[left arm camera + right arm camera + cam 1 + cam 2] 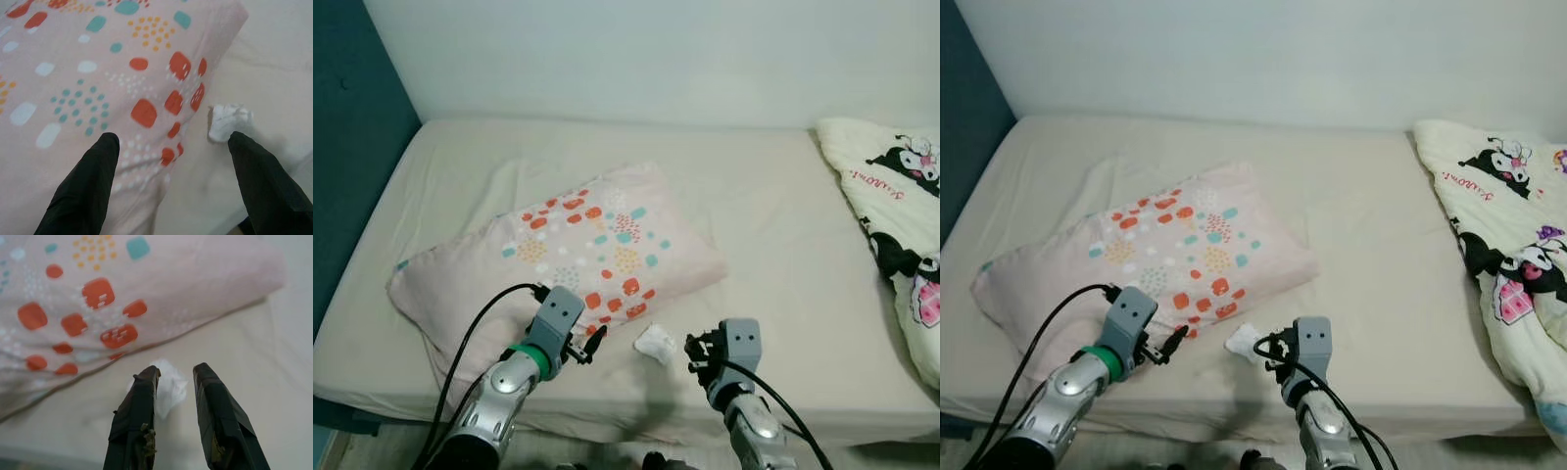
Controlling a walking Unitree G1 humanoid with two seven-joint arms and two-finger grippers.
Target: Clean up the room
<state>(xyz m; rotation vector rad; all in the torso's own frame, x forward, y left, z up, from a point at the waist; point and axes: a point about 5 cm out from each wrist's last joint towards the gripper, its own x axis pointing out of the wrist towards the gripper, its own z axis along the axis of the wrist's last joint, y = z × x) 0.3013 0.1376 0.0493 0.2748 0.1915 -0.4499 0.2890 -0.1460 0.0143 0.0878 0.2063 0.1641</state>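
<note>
White wall (pixel 607 59) and a dark teal wall (pixel 352 147) enclose a bed (pixel 773 235) covered with a plain cream sheet.

1. Pillow (pixel 568 255): pale pink with orange, teal and white spots. It lies on the sheet ahead of the left gripper, tilted across the bed, its near edge under that gripper's fingertips.

2. Left gripper (pixel 591 347): raised over the near corner of the pillow. In the left wrist view its two black fingers (pixel 88 186) are spread wide apart and hold nothing. One finger sits over the pillow, the other over the bare sheet, with the tissue just beyond the tip of the latter.

3. Tissue (pixel 655 343): a small crumpled white wad, lying on the sheet just beside the near edge of the pillow. It sits between the two grippers, nearer the front edge of the bed than the middle.

4. Right gripper (pixel 697 351): held just to the right of the tissue. In the right wrist view its fingers (pixel 134 421) stand a narrow gap apart, with the tissue (pixel 168 387) at their tips and partly behind one finger. Contact with the tissue cannot be told.

5. Blanket (pixel 901 225): cream with black-and-white cartoon figures, bunched on the bed well to the right of the right gripper.
</note>
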